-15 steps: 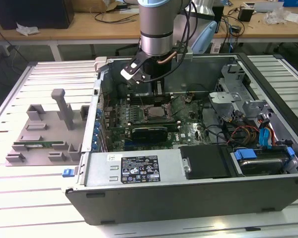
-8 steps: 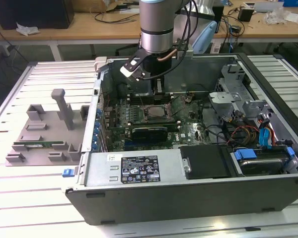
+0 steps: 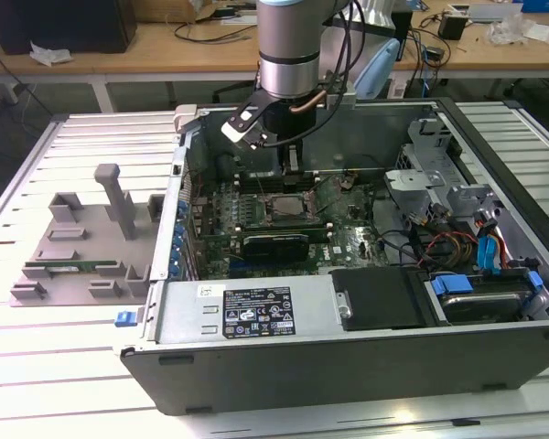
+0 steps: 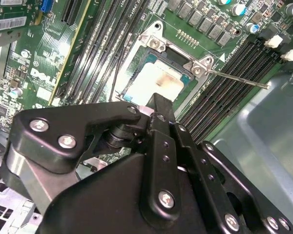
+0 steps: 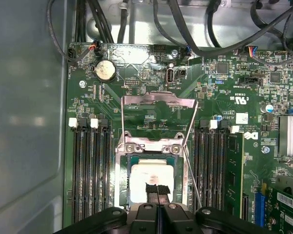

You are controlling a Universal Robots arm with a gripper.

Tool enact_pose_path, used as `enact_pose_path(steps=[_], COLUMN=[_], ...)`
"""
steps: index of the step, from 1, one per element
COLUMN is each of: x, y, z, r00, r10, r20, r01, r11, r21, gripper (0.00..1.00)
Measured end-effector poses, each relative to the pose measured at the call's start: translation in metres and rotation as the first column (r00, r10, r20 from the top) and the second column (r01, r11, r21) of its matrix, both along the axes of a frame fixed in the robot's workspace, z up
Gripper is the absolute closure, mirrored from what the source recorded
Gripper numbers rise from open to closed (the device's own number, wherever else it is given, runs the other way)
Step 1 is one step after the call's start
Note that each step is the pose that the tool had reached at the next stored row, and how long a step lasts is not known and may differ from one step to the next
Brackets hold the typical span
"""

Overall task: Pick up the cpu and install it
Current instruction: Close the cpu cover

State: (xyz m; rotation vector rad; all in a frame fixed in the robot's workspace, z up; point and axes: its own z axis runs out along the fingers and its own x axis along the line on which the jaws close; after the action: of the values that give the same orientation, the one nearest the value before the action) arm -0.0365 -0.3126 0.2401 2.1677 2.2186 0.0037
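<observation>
1. Exterior view: white slat table (image 3: pixel 73 384) w/ an open PC case (image 3: pixel 348 366); a green board (image 3: pixel 357 240) lies in it. Arm (image 3: pixel 291 46) points straight down into the case, gripper (image 3: pixel 288 163) low over the board.
2. First wrist view: cpu (image 5: pixel 151 176) sits flat in the socket frame (image 5: pixel 149 146). Jaws pressed together, tips above the cpu's top.
3. Second wrist view: black gripper (image 4: pixel 154 105) right over the cpu (image 4: pixel 154 80).
</observation>
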Motion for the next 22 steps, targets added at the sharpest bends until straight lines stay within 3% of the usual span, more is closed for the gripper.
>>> enact_pose_path(steps=[1, 3, 4, 6, 9, 14, 18, 19, 22], x=[0.000, 0.000, 0.000, 0.004, 0.022, 0.060, 0.100, 0.103, 0.109], y=[0.0000, 0.0010, 0.0011, 0.0010, 0.0010, 0.0011, 0.0011, 0.0011, 0.0011], z=[0.0010, 0.0259, 0.0315, 0.0319, 0.0318, 0.0317, 0.0312, 0.0300, 0.0171], r00=[1.0000, 1.0000, 1.0000, 1.0000, 1.0000, 1.0000, 1.0000, 1.0000, 0.9999], r10=[0.000, 0.000, 0.000, 0.000, 0.000, 0.000, 0.000, 0.000, 0.000], r20=[-0.0003, -0.0004, -0.0002, -0.0006, -0.0004, -0.0003, -0.0031, -0.0037, -0.0105], r01=[0.000, 0.000, 0.000, 0.000, 0.000, 0.000, 0.000, 0.000, 0.000], r11=[1.0000, 1.0000, 1.0000, 1.0000, 1.0000, 1.0000, 1.0000, 1.0000, 1.0000], r21=[0.0003, 0.0001, 0.0003, -0.0002, 0.0001, 0.0002, 0.0001, 0.0000, 0.0002], gripper=[0.89, 0.89, 0.89, 0.89, 0.89, 0.89, 0.89, 0.89, 0.89])
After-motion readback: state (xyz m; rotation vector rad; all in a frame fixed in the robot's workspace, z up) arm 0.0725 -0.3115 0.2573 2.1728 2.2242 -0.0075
